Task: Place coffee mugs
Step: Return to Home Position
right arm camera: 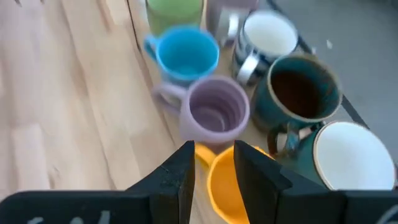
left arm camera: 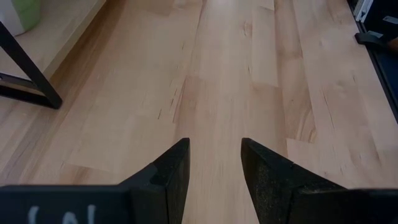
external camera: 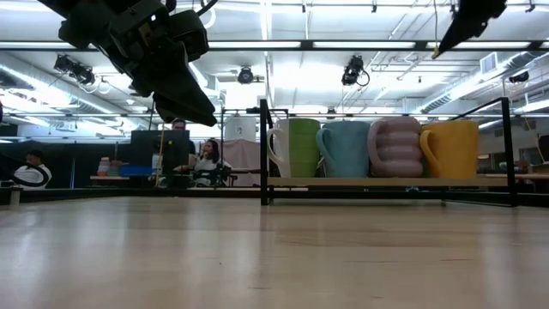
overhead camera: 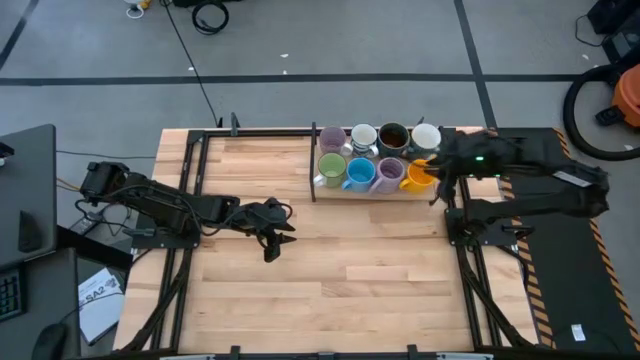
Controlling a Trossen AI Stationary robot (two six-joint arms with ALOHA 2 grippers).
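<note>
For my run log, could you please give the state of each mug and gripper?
Green mug: upright, shelf front row.
Blue mug: upright, front row.
Ribbed lavender mug: upright, front row.
Orange mug: upright, front row.
Lilac mug: upright, back row.
Inner white mug: upright, back row.
Dark mug: upright, back row.
End white mug: upright, back row.
Left gripper: open, empty.
Right gripper: open, empty, over orange mug.

Reaches with the left arm from 9 o'clock toward 3 o'clock in the high view, elbow folded. Holds the left gripper [overhead camera: 280, 232] off the middle toward 8 o'clock, fingers [left arm camera: 171, 168] parted by a clear gap. Stretches the right arm in from 3 o'clock toward 9 o'clock. Carries the right gripper [overhead camera: 437, 182] high, partway toward 3 o'clock from the middle, fingers [right arm camera: 177, 171] a narrow gap apart.
</note>
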